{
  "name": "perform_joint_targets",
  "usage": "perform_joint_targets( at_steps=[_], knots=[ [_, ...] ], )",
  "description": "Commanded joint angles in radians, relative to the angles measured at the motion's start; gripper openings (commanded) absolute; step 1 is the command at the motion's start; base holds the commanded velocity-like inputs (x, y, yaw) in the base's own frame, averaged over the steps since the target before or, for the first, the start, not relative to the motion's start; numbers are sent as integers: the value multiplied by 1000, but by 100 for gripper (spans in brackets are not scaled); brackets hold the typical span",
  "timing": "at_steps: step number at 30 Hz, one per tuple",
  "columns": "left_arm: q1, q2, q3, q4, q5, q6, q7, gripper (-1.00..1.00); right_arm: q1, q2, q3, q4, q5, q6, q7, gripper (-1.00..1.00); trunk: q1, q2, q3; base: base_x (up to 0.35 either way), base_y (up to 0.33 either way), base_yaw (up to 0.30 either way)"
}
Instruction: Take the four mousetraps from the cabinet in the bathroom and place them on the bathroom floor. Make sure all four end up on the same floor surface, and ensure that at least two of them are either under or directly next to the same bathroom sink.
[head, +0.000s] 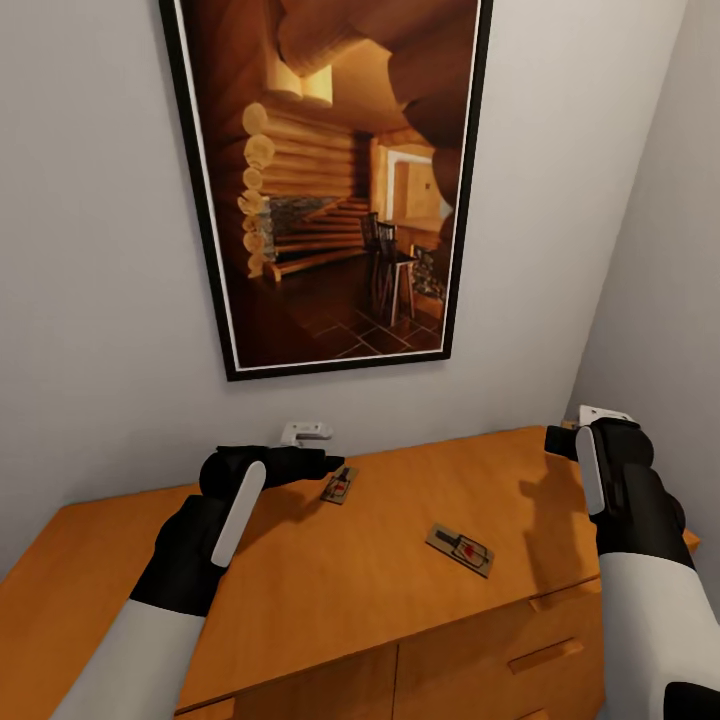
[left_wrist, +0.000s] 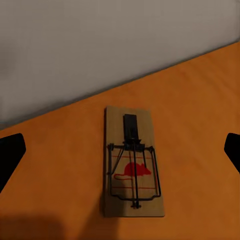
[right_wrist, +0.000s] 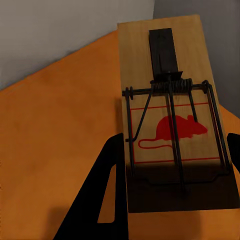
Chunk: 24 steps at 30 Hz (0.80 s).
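Note:
On the top of the orange-brown cabinet (head: 300, 570) lie two mousetraps, tan boards with dark wire and a red mouse mark. One mousetrap (head: 340, 486) lies near the back wall, right in front of my left gripper (head: 322, 463). In the left wrist view this trap (left_wrist: 133, 165) lies flat between the wide-apart open fingers (left_wrist: 10, 152). The other mousetrap (head: 460, 549) lies further forward, between both arms. My right gripper (head: 562, 440) hovers at the cabinet's back right corner. Its fingers (right_wrist: 107, 190) press both long sides of another mousetrap (right_wrist: 170, 125).
A large black-framed picture (head: 330, 180) of a log cabin hangs on the wall just above the cabinet. A side wall (head: 660, 250) closes in on the right, close to my right arm. Drawer fronts with bar handles (head: 545, 655) face me below the top.

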Motion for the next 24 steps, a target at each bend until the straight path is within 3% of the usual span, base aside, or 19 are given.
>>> perform_joint_targets(
  at_steps=[1, 24],
  knots=[
    [-1, 0, 1, -1, -4, 4, -5, 100, -1, 0, 0, -1, -4, 4, -4, -100, 0, -1, -1, 0, 0, 0],
    [-1, 0, 2, 1, 1, 4, -1, 100, -1, 1, 0, -1, -3, 4, -4, -100, 0, -1, -1, 0, -48, 0]
  ],
)
